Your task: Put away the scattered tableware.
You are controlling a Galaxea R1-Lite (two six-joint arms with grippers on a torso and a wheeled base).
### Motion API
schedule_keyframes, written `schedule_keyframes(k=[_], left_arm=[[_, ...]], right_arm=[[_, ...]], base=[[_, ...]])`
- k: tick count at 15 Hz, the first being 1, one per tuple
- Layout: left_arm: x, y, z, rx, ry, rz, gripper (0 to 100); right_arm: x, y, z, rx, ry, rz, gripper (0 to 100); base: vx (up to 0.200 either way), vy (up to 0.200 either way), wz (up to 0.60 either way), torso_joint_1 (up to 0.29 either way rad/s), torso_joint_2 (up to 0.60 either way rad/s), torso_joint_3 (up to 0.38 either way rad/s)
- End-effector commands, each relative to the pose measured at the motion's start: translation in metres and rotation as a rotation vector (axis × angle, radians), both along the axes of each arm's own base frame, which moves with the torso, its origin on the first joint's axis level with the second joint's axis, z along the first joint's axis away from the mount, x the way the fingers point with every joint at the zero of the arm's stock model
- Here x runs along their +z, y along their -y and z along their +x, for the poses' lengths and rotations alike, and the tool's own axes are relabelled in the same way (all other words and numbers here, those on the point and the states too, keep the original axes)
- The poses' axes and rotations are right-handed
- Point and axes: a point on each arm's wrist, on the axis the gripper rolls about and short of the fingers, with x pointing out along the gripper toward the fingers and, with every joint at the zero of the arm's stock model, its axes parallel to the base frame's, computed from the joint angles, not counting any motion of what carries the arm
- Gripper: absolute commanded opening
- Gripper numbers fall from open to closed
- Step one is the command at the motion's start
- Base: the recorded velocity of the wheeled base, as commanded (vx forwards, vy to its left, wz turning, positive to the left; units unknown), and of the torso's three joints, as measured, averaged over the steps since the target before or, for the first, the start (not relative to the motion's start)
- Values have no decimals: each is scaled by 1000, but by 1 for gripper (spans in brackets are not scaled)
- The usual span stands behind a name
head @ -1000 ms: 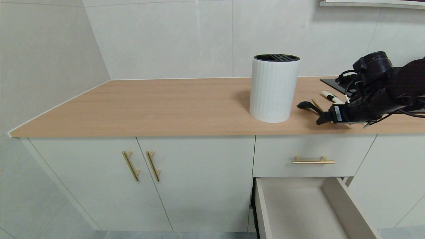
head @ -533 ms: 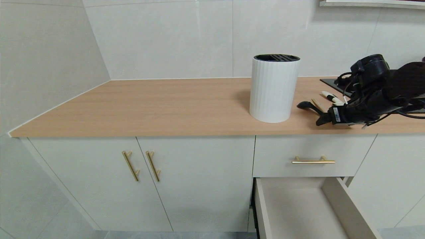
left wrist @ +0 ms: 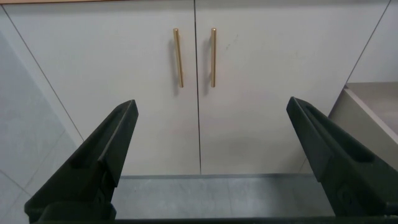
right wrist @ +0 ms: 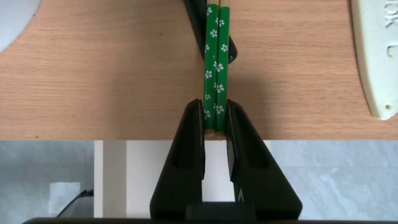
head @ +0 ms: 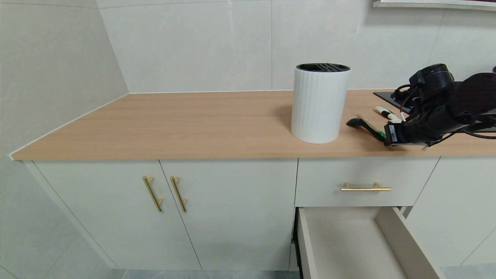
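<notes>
The right gripper [right wrist: 216,118] is pinching the near ends of the green chopsticks [right wrist: 216,56] at the worktop's [head: 193,120] near edge, right of the white holder [head: 319,104]. The chopsticks are lying over a black utensil [head: 353,123]. The left gripper [left wrist: 211,106] is hanging spread before the cabinet doors [left wrist: 249,93].

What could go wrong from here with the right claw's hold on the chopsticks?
1. The right claw pinches the two chopsticks only near one end, so one may slip out or the pair may droop when lifted.
2. They lie over a black utensil, which could get dragged along.
3. The white holder stands close by; a careless swing could knock it.
</notes>
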Motion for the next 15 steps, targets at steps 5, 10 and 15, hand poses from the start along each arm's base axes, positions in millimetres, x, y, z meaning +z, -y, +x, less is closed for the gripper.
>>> schedule_keyframes(k=[5,10,15], left_arm=[[0,0,0,1,-1,0,100],[0,0,0,1,-1,0,100],[0,0,0,0,-1,0,100]], right_arm=[[16,3,-13,-7,33,7,0],[52,15,-114,-13,103,19,0],[55,20,-223,90,188,55,0]], base=[[0,0,0,0,0,0],[0,0,0,0,0,0],[0,0,0,0,0,0]])
